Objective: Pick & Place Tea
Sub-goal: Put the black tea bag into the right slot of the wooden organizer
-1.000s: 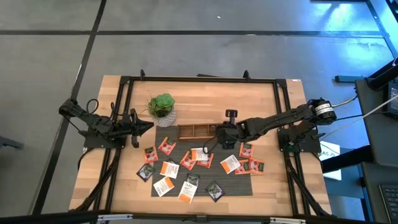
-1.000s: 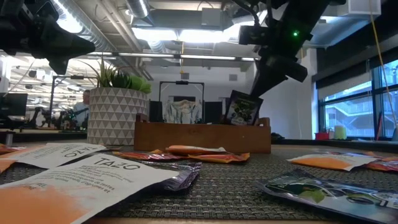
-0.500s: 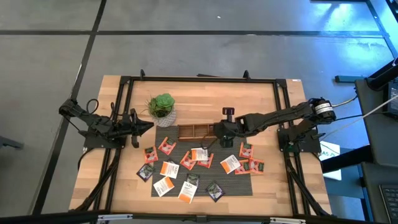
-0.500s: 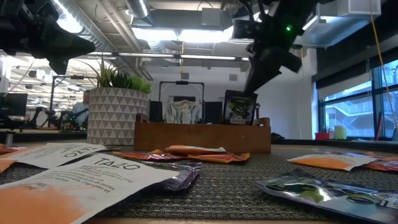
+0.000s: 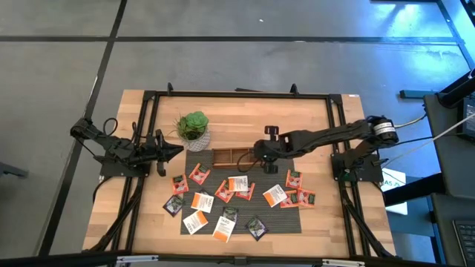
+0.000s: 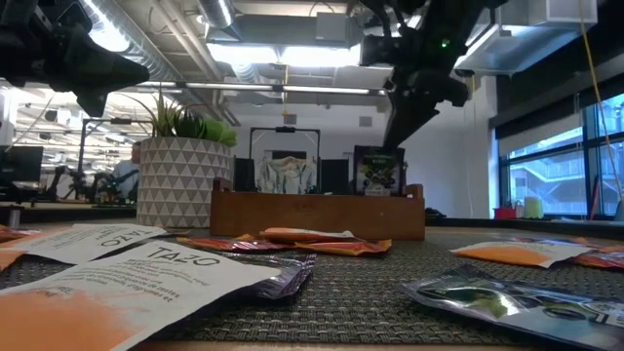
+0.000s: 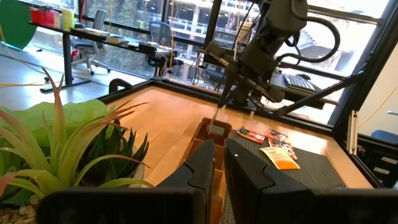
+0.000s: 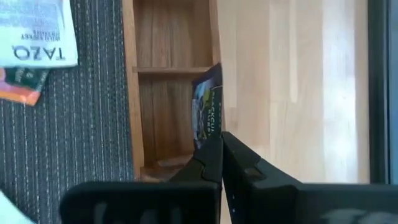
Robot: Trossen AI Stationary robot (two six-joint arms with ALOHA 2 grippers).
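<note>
My right gripper hangs over the right part of the brown wooden tray and is shut on a dark tea sachet. In the low view the sachet stands upright, its lower edge hidden behind the tray's near wall. Several more sachets, orange-red, white and dark, lie flat on the grey mat. My left gripper waits shut at the table's left, beside the potted plant. My right gripper pinches the dark sachet by one edge between its two fingers. It comes from above, slanting down from the table's right. The sachet hangs below the fingers, upright, over the tray; whether its lower end touches the tray I cannot tell.
The potted plant stands just left of the tray, close to my left gripper. A white sachet lies on the mat by the tray's near wall. Bare wood lies beyond the tray toward the far edge. A black frame runs around the table.
My right gripper has turned a little and hardly moved, still above the tray's right part, staying shut on the sachet. The sachet came with it and has gone from tilted to upright.
</note>
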